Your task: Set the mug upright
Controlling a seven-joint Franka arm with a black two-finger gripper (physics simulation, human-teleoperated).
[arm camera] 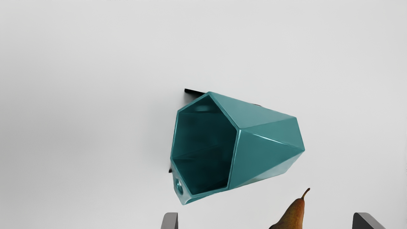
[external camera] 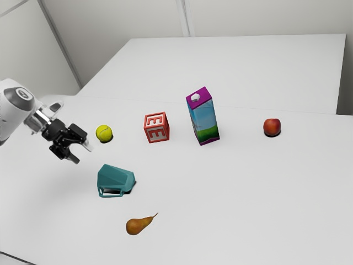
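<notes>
The teal faceted mug lies on its side on the table, its handle toward the exterior view's bottom. My gripper hangs above the table at the exterior view's left, apart from the mug and off toward the arm's side. In the wrist view the mug shows its dark open mouth and part of the handle beside the rim. The gripper is open, its two fingertips wide apart with no mug between them.
A brown pear lies near the mug, on the side toward the exterior view's bottom. Beyond the mug are a tennis ball, a red letter block and a tilted-looking carton. A red apple sits farther right.
</notes>
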